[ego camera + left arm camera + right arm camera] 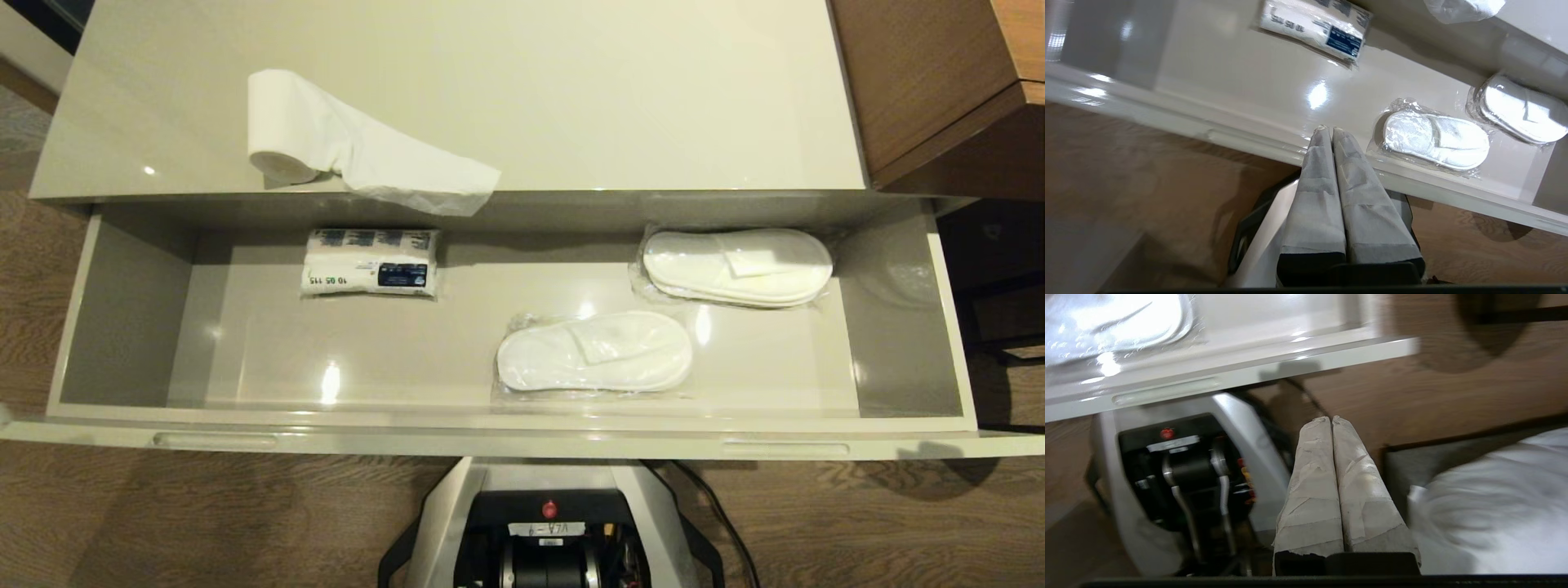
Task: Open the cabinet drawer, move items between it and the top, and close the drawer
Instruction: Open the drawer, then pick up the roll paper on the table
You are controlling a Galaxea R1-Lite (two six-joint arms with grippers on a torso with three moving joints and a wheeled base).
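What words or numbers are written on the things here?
"10 05 115": on the white packet in the cabinet drawer, beside its dark blue label.
Dark blue label's print: too small to read.
Handwritten white tag on the robot base: unclear.
Slippers, toilet paper roll: no text.

Toilet paper roll (286, 131) lies on the top (571, 98).

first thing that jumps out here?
The drawer pulled wide open, holding two wrapped slipper pairs right of centre and a white packet at back left. On the top, a toilet paper roll trails a sheet over the front edge.
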